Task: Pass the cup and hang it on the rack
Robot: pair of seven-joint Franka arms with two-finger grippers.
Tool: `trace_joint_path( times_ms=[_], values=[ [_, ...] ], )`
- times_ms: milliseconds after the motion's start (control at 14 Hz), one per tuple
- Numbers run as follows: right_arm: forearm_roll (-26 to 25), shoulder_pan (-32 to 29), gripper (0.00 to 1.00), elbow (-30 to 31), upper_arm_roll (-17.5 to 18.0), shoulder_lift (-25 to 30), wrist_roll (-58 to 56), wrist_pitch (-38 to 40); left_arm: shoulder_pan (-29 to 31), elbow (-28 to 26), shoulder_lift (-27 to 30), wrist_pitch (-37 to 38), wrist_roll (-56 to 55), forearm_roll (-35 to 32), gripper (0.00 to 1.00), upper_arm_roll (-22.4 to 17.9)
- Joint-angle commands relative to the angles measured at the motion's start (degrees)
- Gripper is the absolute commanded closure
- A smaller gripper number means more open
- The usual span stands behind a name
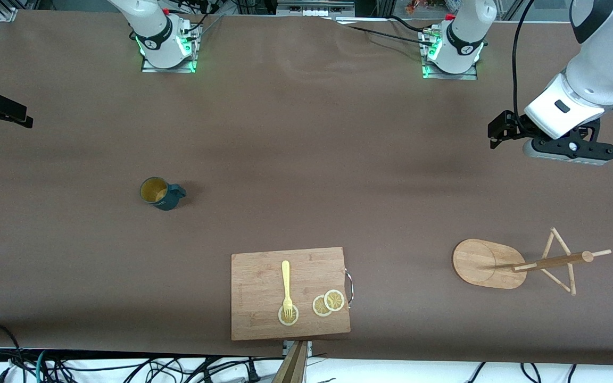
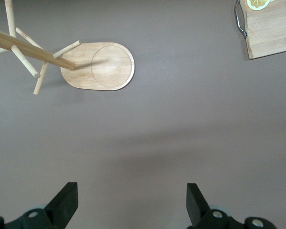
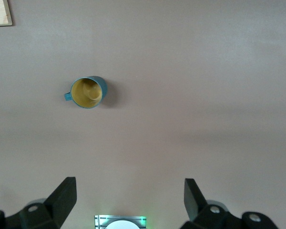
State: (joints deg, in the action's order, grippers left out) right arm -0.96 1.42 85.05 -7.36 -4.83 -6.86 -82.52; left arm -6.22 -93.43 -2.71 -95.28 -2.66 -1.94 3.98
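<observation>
Nearest the front camera, a cutting board (image 1: pixel 264 276) lay flat on the brown surface (image 1: pixel 306 159), its metal handle (image 1: pixel 349 287) turned toward my left arm's end. On the board a yellow fork (image 1: pixel 286 284) rested with its tines on one lemon slice (image 1: pixel 288 315), and two more lemon slices (image 1: pixel 329 303) overlapped each other just beside it.

Toward my left arm's end, about level with the board, the rack (image 1: pixel 490 263) stood upright on its oval base, its central post carrying thin crossing pegs. No cup hung on it.

Farther from the camera and toward my right arm's end, the cup (image 1: pixel 160 193) stood upright and alone on the surface, well apart from the board and the rack. Its yellowish inside showed from above and its handle pointed toward the middle of the surface.

My left end effector (image 1: pixel 500 130) hung in the air over bare surface near my left arm's end, its fingers (image 2: pixel 64 202) spread wide and holding nothing; its wrist view showed the rack's base. My right end effector (image 3: pixel 128 202) hung above bare surface with its fingers (image 3: pixel 62 198) also spread wide and empty, and the cup showed in its wrist view.
</observation>
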Motion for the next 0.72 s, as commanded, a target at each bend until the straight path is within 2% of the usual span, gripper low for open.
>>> trace_joint_path(
  times_ms=[0, 430, 645],
  values=[
    [0.61, -0.63, 0.00, 0.20, 0.50, 0.35, 0.44, -1.41, 0.42, 2.02, -0.98, 0.80, 1.34, 1.07, 0.00, 0.15],
    [0.25, -0.01, 0.00, 0.55, 0.76, -1.93, -0.44, -4.14, 0.42, 2.02, -0.98, 0.80, 1.17, 1.07, 0.00, 0.15],
    [0.61, 0.34, 0.00, 0.46, 1.11, -7.02, -0.44, -4.49, 0.42, 2.02, -0.98, 0.80, 1.17, 1.07, 0.00, 0.15]
  ],
)
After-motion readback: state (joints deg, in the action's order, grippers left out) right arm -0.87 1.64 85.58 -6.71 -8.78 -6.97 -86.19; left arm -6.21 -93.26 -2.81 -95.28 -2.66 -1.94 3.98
